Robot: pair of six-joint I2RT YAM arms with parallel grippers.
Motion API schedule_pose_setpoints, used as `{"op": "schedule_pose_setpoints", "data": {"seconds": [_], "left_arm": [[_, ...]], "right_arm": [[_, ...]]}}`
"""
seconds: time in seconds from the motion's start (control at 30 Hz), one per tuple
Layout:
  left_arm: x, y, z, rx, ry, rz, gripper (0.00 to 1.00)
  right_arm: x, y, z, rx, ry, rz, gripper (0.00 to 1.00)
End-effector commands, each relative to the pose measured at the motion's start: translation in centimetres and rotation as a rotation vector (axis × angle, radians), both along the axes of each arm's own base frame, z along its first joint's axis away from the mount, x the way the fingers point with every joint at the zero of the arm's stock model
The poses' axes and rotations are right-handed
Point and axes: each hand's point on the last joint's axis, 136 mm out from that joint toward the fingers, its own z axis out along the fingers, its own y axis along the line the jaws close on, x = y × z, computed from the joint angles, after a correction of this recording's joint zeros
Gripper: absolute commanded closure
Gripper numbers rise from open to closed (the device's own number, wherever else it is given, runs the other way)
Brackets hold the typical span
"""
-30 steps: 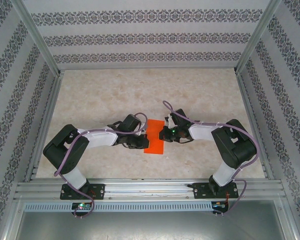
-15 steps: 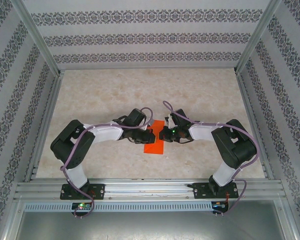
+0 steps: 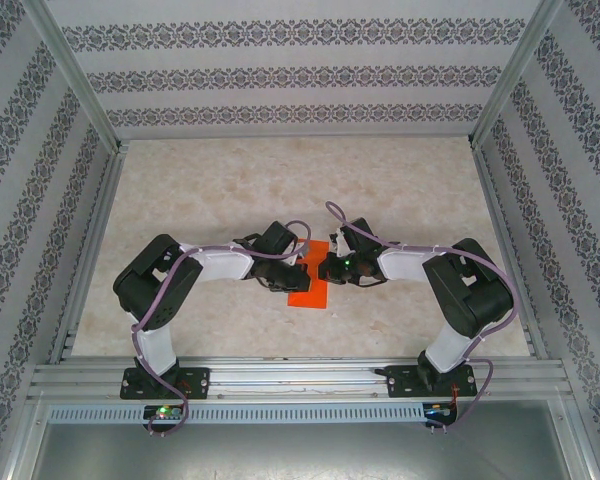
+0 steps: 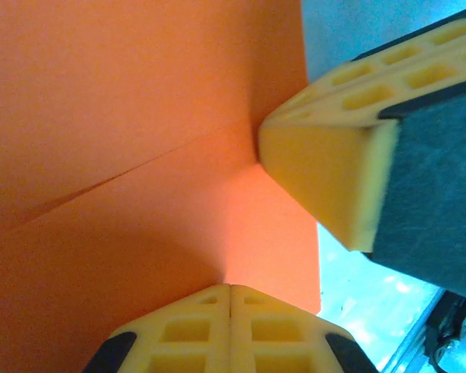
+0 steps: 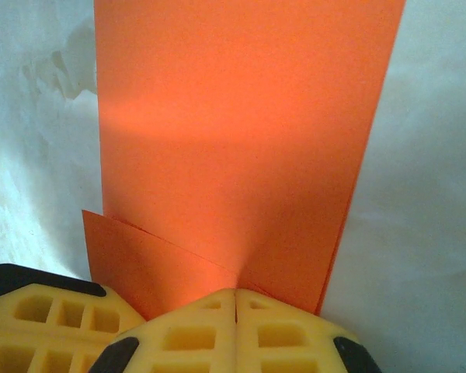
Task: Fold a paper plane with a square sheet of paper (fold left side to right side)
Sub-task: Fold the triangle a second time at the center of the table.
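The square sheet of paper [image 3: 310,292] lies mid-table as a narrow orange-red rectangle, doubled over on itself. In the left wrist view the paper [image 4: 140,101] shows a slanting layer edge. My left gripper [image 3: 298,272] is shut, its tips [image 4: 230,286] set down on the sheet's left part. My right gripper [image 3: 323,268] is shut too, tips [image 5: 235,291] on the paper [image 5: 241,116] where an upper layer's edge runs in. The two grippers face each other, almost touching. One right finger [image 4: 318,179] shows in the left wrist view. No paper plane shape shows.
The pale marbled table [image 3: 230,190] is boxed in by patterned walls on three sides, with metal posts at the corners. An aluminium rail [image 3: 300,375] carrying both arm bases runs along the near edge. Purple cables loop over both arms.
My left arm has swung right, carrying its shut gripper from the sheet's left edge onto the paper, close to the right gripper. The right arm has stayed put.
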Motion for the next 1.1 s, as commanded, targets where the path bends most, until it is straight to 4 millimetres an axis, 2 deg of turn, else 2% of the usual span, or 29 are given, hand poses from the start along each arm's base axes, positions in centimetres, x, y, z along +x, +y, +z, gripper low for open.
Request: {"op": "schedule_pose_setpoints", "data": {"seconds": [0.0,0.67,1.07], "left_arm": [[-1.6,1.1,-1.9,0.07,0.035,-0.028,1.0],[-4.6,3.9,-2.9,0.134,0.046,-0.057,1.0],[-5.7,5.7,-3.2,0.186,0.04,-0.048,1.0]], "right_arm": [[-2.6,-2.5,-3.9,-0.148,0.116,-0.014,1.0],[-2.7,-3.5,-4.5,-0.18,0.134,-0.02,1.0],[-2.5,-3.5,-4.4,-0.182,0.135,-0.02,1.0]]}}
